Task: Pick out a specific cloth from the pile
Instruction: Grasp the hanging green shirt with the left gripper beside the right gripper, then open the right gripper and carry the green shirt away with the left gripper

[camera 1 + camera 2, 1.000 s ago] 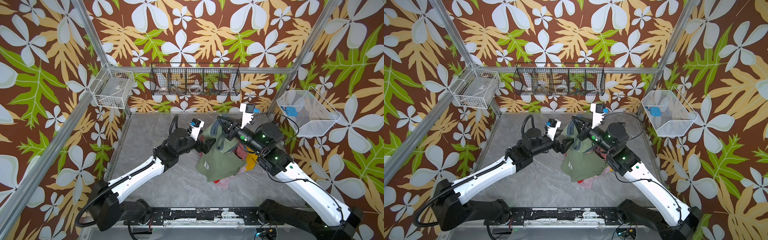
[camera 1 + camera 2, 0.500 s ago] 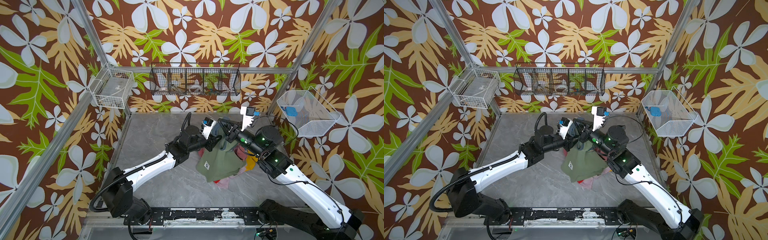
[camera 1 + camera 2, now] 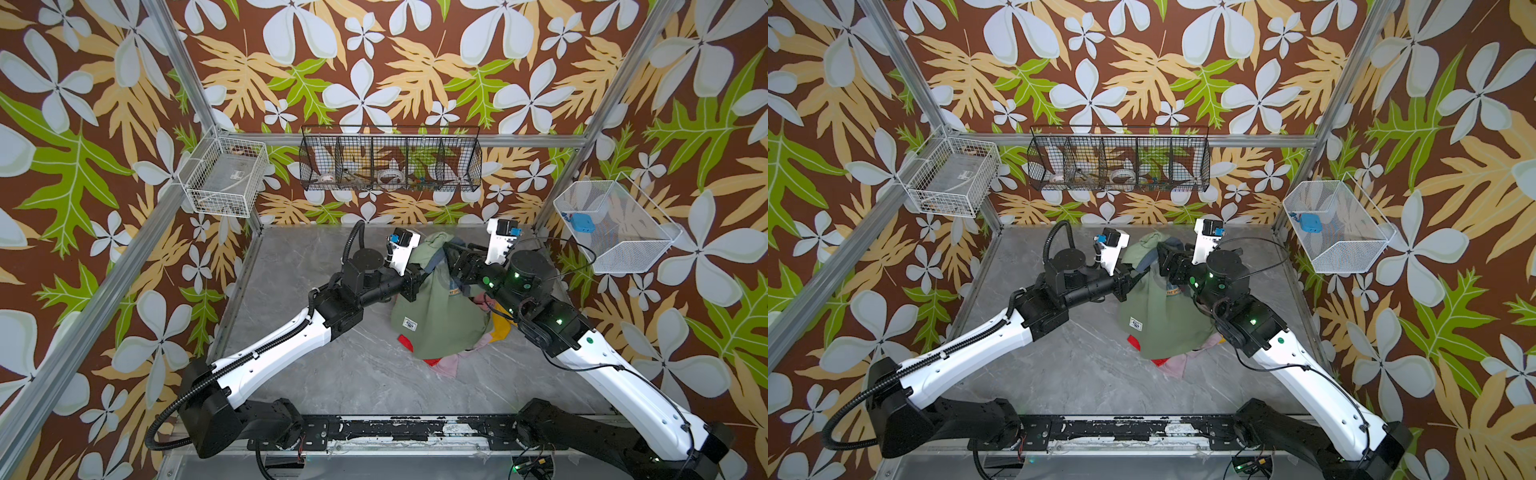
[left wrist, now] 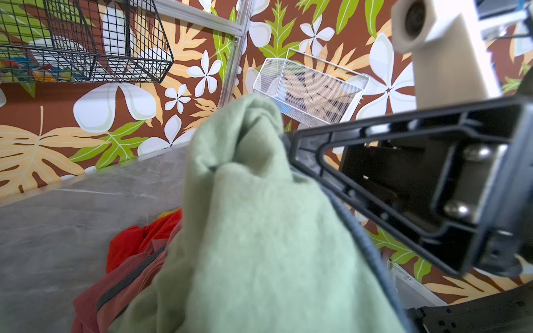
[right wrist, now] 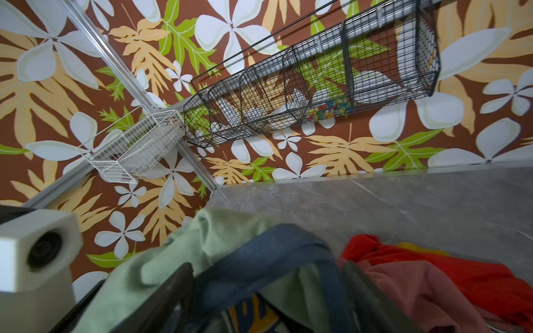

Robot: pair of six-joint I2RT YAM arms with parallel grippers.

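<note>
There it was: the green cloth (image 3: pixel 440 305) stood raised like a tent over the pile (image 3: pixel 448 365), toward the back right of the bench (image 3: pixel 332 374) in both top views. Its peak was bunched up between the two arms.

The left fingers (image 3: pixel 417 275) were pressed together on the upper left edge of the cloth, pinching a fold of it. In the left wrist view the green fabric filled the near frame.

On the other side, the right fingers (image 5: pixel 173 289) stood spread wide apart. The cloth's grey-blue neck trim (image 5: pixel 274 253) looped between them, though whether it touched either finger could not be told.

The small white label (image 3: pixel 409 323) faced up, low on the left of the drape.

The cloth's hem lay over the pile and hid most of it. A red cloth (image 3: pixel 405 343) peeked out at the lower left edge, and a yellow piece (image 3: pixel 500 328) showed at the right, just under the right arm. In the right wrist view a pink garment (image 5: pixel 418 291) lay just beside the green cloth, with the red one behind it.
</note>
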